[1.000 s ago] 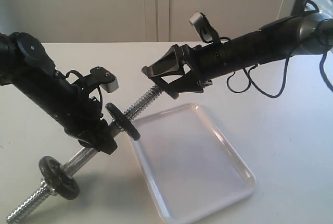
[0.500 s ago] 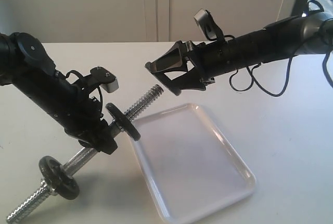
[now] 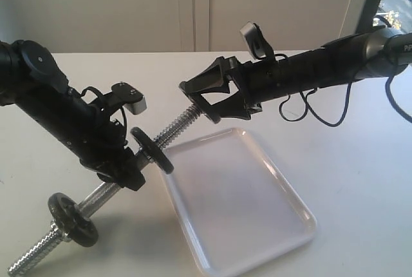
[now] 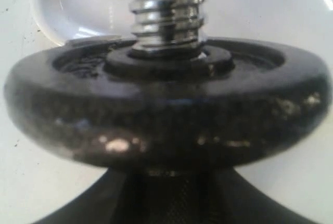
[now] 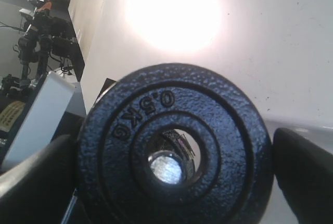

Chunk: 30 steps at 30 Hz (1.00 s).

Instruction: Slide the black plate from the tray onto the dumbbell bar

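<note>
Beyond the far left corner of the tray, the right gripper clamps the black plate (0.5KG cast on its face), centre hole facing the far threaded tip of the dumbbell bar. The left gripper clasps the tilted bar's middle.

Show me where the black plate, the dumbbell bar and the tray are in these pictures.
black plate (image 5: 223,130): right wrist view, textured face beside the centre hole.
dumbbell bar (image 3: 177,124): exterior view, upper threaded end.
tray (image 3: 238,193): exterior view, bare middle of its floor.
</note>
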Each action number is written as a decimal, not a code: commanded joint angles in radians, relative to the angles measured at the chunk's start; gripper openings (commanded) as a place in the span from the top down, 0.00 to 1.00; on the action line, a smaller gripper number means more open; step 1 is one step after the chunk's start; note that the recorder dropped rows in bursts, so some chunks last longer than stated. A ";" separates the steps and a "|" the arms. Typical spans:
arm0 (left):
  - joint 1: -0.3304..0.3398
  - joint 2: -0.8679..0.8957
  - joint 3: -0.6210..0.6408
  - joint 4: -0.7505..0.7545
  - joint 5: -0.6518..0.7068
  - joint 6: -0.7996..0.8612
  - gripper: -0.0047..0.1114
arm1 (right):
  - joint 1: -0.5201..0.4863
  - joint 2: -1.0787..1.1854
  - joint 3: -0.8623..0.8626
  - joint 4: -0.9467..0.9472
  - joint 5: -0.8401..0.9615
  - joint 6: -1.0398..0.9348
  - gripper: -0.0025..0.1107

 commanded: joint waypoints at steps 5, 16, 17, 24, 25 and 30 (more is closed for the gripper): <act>-0.004 -0.043 -0.020 -0.095 0.027 0.002 0.96 | -0.001 -0.014 -0.008 0.070 0.038 -0.002 0.98; -0.004 -0.043 -0.020 -0.084 0.012 0.002 0.96 | -0.001 -0.014 -0.008 0.034 0.038 0.034 0.98; -0.004 -0.043 -0.020 -0.081 0.010 0.002 0.96 | -0.001 -0.014 -0.008 0.034 0.038 0.034 0.98; -0.004 -0.043 -0.020 -0.066 0.008 -0.002 0.96 | -0.001 -0.016 -0.008 0.038 0.038 0.036 0.98; -0.004 -0.043 -0.020 -0.066 0.008 -0.002 0.96 | -0.001 -0.016 -0.008 0.038 0.038 0.036 0.98; -0.004 -0.043 -0.020 -0.066 0.008 -0.002 0.96 | -0.001 -0.016 -0.008 0.045 0.038 0.036 0.98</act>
